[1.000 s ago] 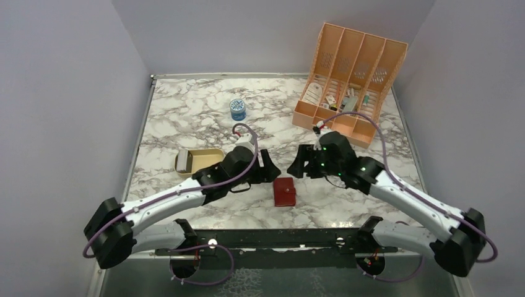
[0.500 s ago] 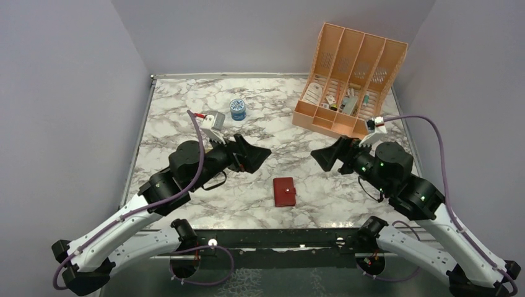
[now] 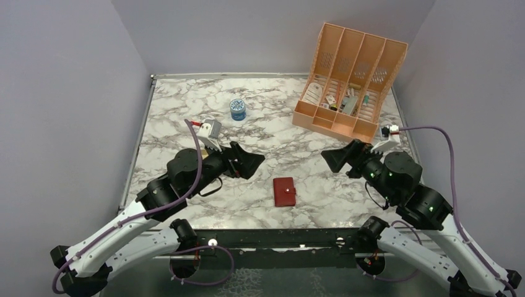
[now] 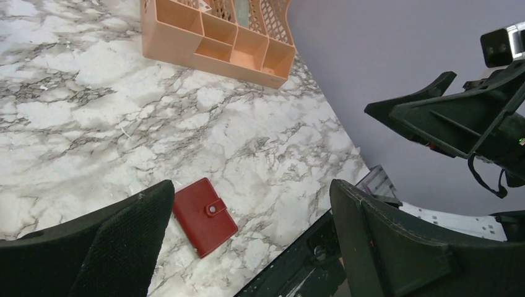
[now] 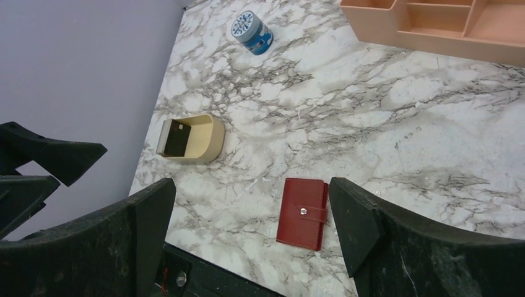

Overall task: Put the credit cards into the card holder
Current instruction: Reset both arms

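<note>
The card holder (image 3: 285, 191) is a dark red wallet lying flat and closed, snap fastened, near the table's front edge. It also shows in the left wrist view (image 4: 201, 216) and the right wrist view (image 5: 303, 212). My left gripper (image 3: 255, 166) hangs open above the table to its upper left, holding nothing (image 4: 251, 192). On the holder's upper right my right gripper (image 3: 333, 159) is open and empty too (image 5: 251, 189). A black and a light grey credit card (image 5: 177, 137) stand in a shallow tan tray (image 5: 207, 145); my left arm hides the tray in the top view.
A peach slotted organizer (image 3: 350, 80) with small items stands at the back right. A small blue round tin (image 3: 238, 109) sits at the back centre. A dark rail (image 3: 278, 238) runs along the table's near edge.
Both grippers have risen and drawn back from the card holder, left one leftward, right one rightward. The left jaws have opened wider. The holder has not moved.
</note>
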